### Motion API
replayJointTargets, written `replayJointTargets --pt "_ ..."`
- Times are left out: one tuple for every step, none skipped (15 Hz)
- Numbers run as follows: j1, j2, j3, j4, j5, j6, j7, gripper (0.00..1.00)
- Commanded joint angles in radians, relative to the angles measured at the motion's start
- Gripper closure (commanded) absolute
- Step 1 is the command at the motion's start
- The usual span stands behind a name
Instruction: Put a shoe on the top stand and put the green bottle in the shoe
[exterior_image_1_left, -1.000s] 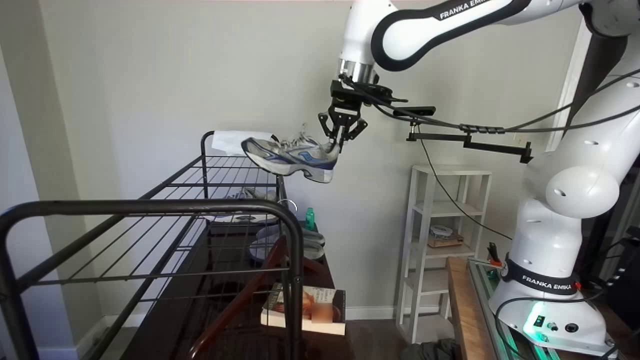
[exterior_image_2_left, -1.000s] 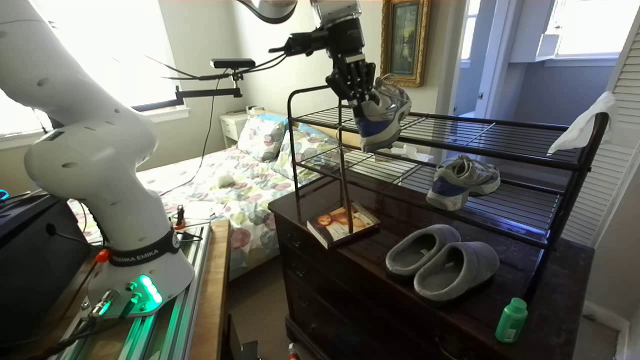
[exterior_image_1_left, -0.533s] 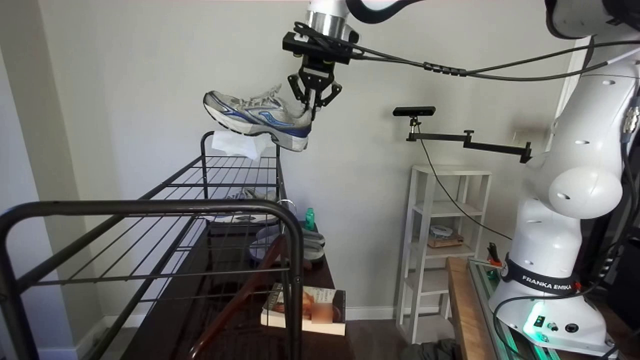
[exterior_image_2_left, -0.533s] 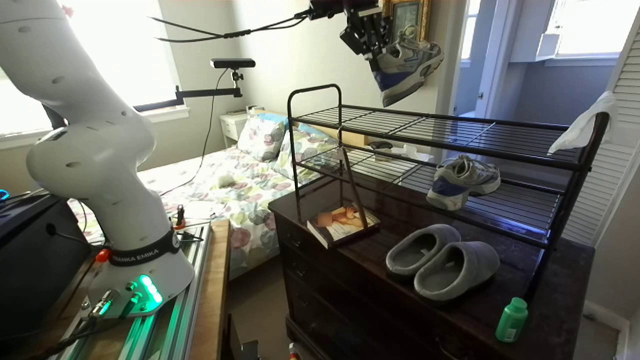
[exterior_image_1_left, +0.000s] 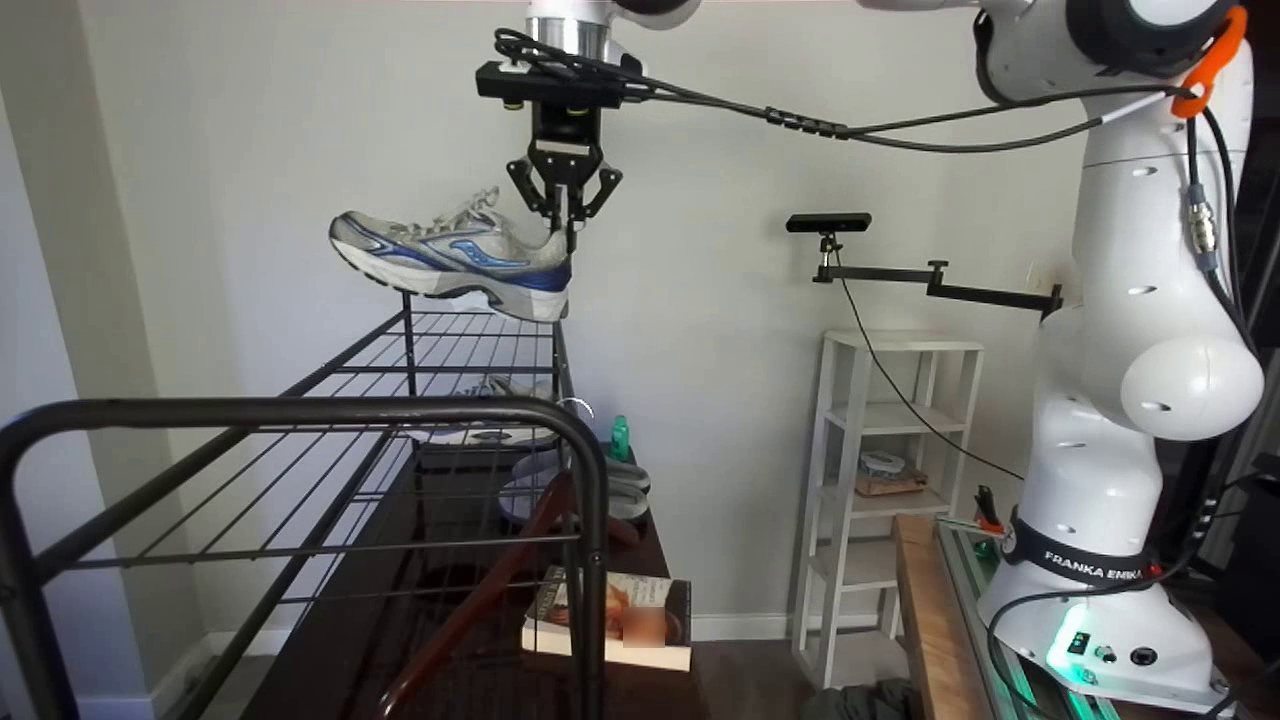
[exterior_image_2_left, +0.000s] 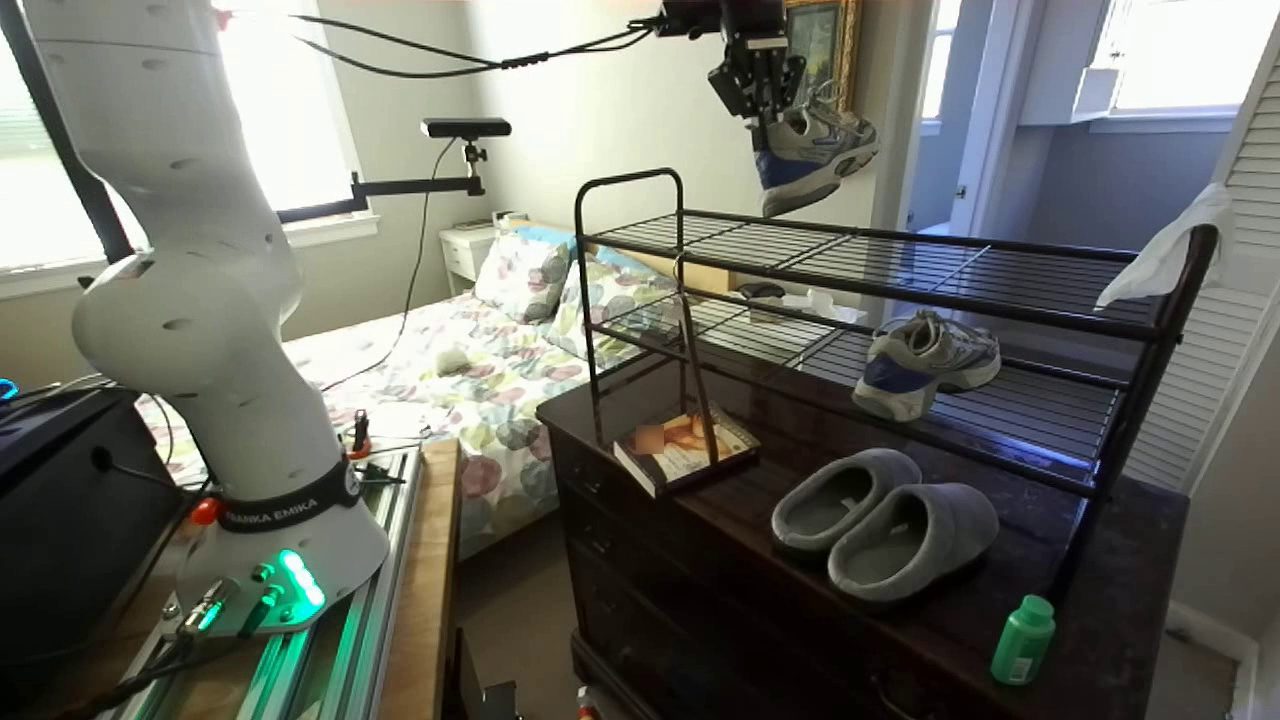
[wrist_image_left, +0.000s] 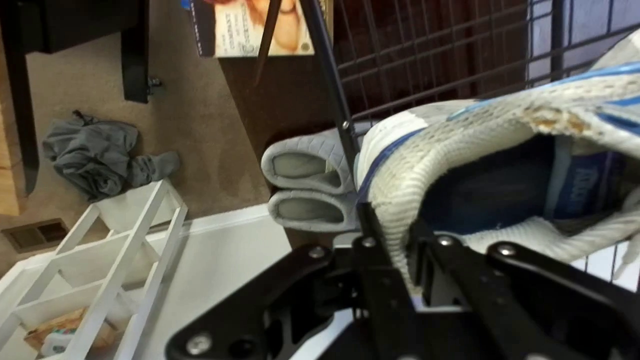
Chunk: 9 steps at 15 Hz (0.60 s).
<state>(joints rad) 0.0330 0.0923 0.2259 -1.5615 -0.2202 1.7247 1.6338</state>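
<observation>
Shoe (wrist_image_left: 450, 140) hangs at the wrist view's right, heel pinched in the nearly closed claw (wrist_image_left: 394, 227). Level the raised toe (exterior_image_1_left: 365, 250), then lower gently onto the top stand (exterior_image_2_left: 880, 268), centre right in an exterior view; white cloth (exterior_image_2_left: 1165, 255) crowds its far right end. Green bottle (exterior_image_2_left: 1023, 642) stands lower right there; farthest, white shelves (wrist_image_left: 117, 270), wrist view's lower left.

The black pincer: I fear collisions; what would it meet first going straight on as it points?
The pincer points down, holding the grey-and-white sneaker by the heel; the sneaker's sole would probably meet the slatted top tier of the black metal rack first. Depth is unclear.
</observation>
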Motion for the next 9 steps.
replayJointTargets --pt "0.034 0.091 -0.056 0.108 0.187 0.0 -0.067 0.96" --pt "0.039 0.098 -0.067 0.103 0.224 -0.01 -0.061 0.96" --pt "0.043 0.097 -0.076 0.095 0.256 -0.023 -0.053 0.96" --pt "0.048 0.097 -0.084 0.09 0.273 -0.035 -0.047 0.96" --pt "0.054 0.1 -0.089 0.09 0.283 -0.048 -0.042 0.96" --pt "0.057 0.104 -0.095 0.088 0.295 -0.069 -0.036 0.96" --pt "0.061 0.107 -0.101 0.085 0.299 -0.085 -0.033 0.96" --pt "0.064 0.116 -0.106 0.091 0.305 -0.111 -0.028 0.96" --pt "0.063 0.123 -0.109 0.096 0.319 -0.134 -0.044 0.96"
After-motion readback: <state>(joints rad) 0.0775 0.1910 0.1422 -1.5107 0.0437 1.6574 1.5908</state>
